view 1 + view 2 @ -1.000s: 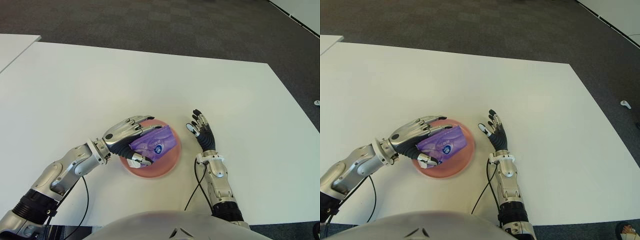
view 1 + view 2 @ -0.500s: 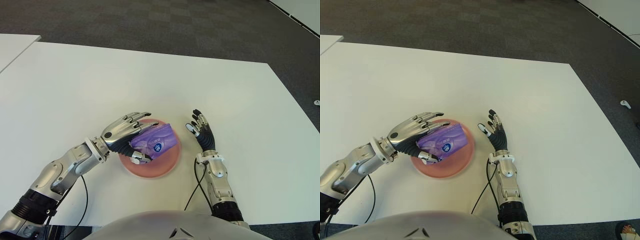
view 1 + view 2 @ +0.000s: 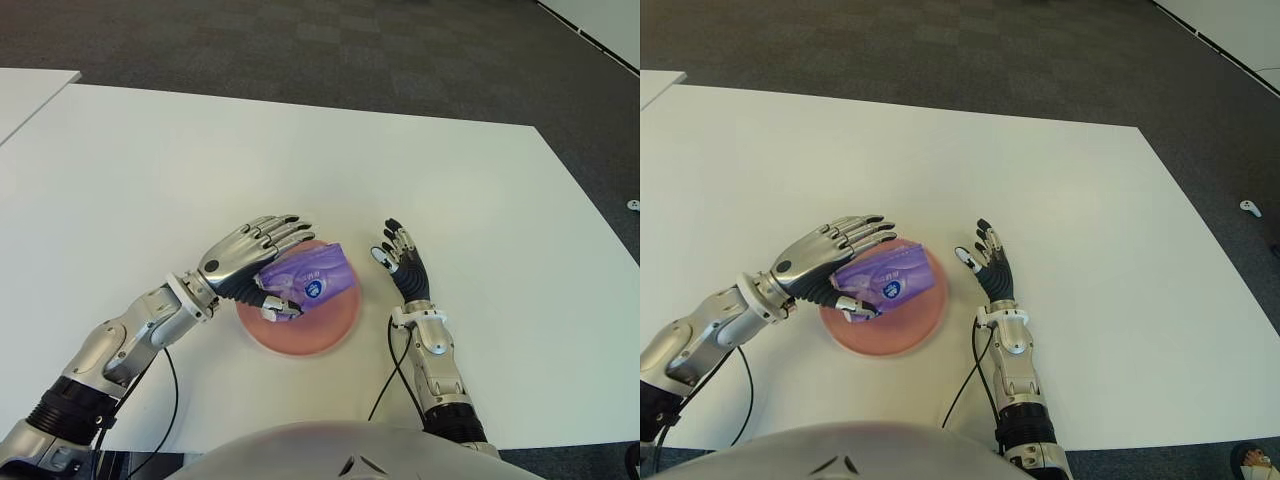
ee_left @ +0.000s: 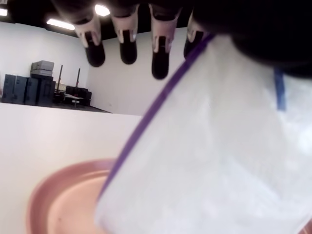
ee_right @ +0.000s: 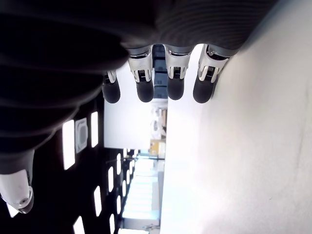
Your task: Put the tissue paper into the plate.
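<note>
White table (image 3: pixel 200 150) fills most of both eye views; dark carpet (image 3: pixel 350 50) beyond its far edge; 2nd white surface (image 3: pixel 30 90) at far left corner, apart from table.

Pink plate (image 3: pixel 330 335) sits on table near robot's edge, approx centre; round, shallow, rim bare on near & right sides.

Left arm comes in from lower left; left hand (image 3: pixel 245 265) is over plate's left/far part, fingers (image 3: pixel 285 228) stretched out over the pack's far-left side, thumb (image 3: pixel 278 311) curled under near side; hand is open, letting go of pack. Left wrist view: 4 fingertips (image 4: pixel 127 46) extended above pack, not wrapped tight; pack's pale face w/ purple edge fills right of that view, plate rim (image 4: pixel 53 187) below it.

Tissue pack (image 3: pixel 308 279): purple wrapper, small blue round mark on top; lies over plate's far-left half, tilted, right corner near plate's far-right rim; can't tell if underside touches plate or is just above it.

Right hand (image 3: pixel 402 265) shows just right of plate, apart from it, on table side; fingers straight, slightly spread, holding nothing; right wrist view shows 4 fingertips (image 5: pixel 173 80) extended side by side, thumb (image 5: pixel 17 190) apart, white tabletop alongside. Black cable (image 3: pixel 385 375) runs beside right forearm; another cable (image 3: pixel 172 395) near left forearm.
</note>
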Motion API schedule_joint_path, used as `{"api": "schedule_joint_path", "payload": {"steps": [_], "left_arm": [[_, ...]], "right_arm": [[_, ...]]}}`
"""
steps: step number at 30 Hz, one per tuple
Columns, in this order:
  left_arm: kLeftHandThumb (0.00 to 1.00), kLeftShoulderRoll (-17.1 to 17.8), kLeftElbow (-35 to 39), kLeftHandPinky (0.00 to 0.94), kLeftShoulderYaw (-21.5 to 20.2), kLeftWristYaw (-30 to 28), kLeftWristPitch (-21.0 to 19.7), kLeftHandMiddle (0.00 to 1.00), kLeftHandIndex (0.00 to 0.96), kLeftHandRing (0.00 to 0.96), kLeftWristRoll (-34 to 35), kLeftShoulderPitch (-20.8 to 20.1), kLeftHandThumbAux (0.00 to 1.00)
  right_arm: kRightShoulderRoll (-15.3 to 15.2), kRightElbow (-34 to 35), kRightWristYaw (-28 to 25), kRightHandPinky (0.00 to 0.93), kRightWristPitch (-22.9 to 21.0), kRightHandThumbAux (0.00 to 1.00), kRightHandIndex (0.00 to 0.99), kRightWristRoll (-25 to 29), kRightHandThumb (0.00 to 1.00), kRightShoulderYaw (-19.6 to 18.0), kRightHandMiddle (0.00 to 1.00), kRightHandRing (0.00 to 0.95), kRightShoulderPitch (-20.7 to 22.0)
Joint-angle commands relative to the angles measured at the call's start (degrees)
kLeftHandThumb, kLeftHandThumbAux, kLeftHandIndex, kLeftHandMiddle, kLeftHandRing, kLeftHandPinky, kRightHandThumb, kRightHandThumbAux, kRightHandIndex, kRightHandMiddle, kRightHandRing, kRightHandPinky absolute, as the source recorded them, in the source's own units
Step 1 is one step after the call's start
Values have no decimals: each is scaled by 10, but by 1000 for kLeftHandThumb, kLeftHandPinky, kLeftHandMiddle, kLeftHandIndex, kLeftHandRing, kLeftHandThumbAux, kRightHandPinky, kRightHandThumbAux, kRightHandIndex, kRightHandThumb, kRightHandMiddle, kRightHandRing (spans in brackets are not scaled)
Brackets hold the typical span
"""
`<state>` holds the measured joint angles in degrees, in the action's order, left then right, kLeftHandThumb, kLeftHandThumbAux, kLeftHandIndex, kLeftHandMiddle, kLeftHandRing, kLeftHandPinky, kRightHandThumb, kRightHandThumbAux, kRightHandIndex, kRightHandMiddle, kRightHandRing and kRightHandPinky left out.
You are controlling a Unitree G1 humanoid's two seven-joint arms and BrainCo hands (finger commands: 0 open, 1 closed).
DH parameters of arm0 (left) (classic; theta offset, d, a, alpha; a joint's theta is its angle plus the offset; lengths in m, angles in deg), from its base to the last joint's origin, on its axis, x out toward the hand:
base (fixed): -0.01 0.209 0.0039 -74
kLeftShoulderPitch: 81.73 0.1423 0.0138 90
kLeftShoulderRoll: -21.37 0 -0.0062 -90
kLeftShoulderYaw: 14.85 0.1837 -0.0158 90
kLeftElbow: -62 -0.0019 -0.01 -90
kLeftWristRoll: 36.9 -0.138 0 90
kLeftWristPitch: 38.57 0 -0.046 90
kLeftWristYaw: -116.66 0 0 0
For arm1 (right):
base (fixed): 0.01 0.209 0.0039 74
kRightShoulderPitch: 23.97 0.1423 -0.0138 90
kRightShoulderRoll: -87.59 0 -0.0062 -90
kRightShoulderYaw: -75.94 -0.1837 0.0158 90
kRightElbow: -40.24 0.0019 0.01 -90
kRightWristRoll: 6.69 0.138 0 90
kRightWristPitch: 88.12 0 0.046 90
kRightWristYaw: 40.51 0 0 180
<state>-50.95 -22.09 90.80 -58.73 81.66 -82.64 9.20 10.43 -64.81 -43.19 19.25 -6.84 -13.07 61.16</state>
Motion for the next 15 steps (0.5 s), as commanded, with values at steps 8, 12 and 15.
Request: {"api": "schedule_joint_path", "payload": {"steps": [8,12,15], "left_arm": [[147,-9,-3,0,-43,-18,-10,0,0,0,79,-8,248],[144,-7,2,0,-56,-19,-13,0,0,0,88,-11,261],[138,-7,3,0,-63,-16,-14,0,0,0,88,-13,271]], "right_arm": [[0,-67,-13,65,-96,568,68,-3,147,12,42,32,-64],[-1,-71,-16,57,-93,581,62,-1,138,11,39,28,-63],[0,-74,-15,58,-90,589,60,-2,131,11,36,26,-63]]}}
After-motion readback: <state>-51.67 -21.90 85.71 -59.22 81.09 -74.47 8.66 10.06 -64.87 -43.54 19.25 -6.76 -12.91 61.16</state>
